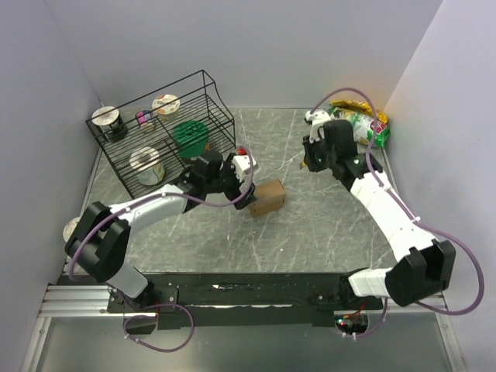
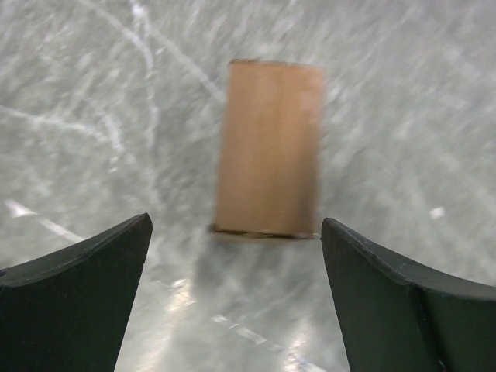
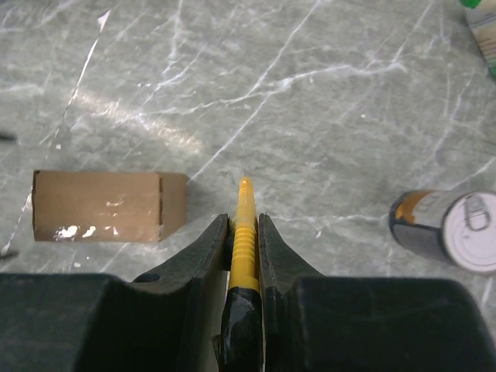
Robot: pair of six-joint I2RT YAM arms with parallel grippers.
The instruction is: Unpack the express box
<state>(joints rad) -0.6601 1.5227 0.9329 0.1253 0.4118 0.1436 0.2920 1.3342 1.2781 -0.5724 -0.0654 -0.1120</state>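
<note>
The express box (image 1: 268, 197) is a small brown carton lying closed on the grey marble table. It also shows in the left wrist view (image 2: 269, 147) and in the right wrist view (image 3: 108, 205). My left gripper (image 1: 246, 195) is open and empty just left of the box, its two black fingers spread wider than the box (image 2: 236, 226). My right gripper (image 1: 308, 161) hovers to the right of the box, apart from it. It is shut on a yellow-handled cutter (image 3: 245, 225) that points forward between the fingers.
A black wire rack (image 1: 167, 132) with several cups stands at the back left. A green snack bag (image 1: 364, 124) lies at the back right. A can (image 3: 449, 229) lies on the table to the right of the cutter. Walls close in both sides.
</note>
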